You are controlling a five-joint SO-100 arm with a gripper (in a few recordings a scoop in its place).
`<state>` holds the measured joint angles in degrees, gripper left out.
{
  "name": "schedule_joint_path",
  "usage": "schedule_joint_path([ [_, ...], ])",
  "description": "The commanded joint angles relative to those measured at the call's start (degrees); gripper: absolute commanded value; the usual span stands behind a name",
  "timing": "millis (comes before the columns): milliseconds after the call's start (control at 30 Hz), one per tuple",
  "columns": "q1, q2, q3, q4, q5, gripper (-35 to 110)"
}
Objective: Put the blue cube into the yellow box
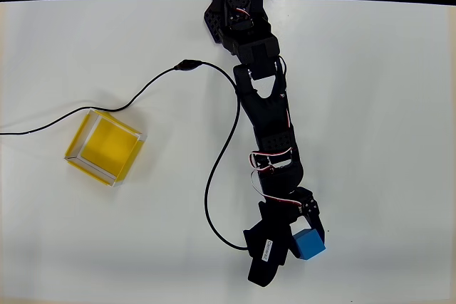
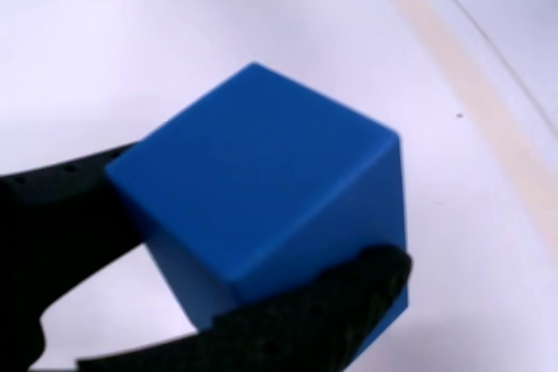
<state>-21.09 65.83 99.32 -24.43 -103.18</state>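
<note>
I saw arm stretched to lower right of overhead view | claw (image 1: pixel 299 241) clenched on blue cube (image 1: pixel 308 244) | yellow box (image 1: pixel 105 146) far left

Light was bright and even in the overhead view, nearly washing out the white surface (image 1: pixel 370 105), with only soft, faint shadows beside the arm (image 1: pixel 267 119). The wrist view was overexposed and blurred behind the sharper blue cube (image 2: pixel 261 189).
</note>
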Motion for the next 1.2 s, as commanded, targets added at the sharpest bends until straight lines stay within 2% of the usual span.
schedule_joint_path([
  [0,1.93,16.52,-0.09,-2.37,0.00,17],
  [333,16.61,25.49,8.35,-2.90,1.23,17],
  [700,37.35,31.64,15.64,2.72,6.33,17],
  [1167,50.54,39.55,25.14,4.04,7.65,17],
])
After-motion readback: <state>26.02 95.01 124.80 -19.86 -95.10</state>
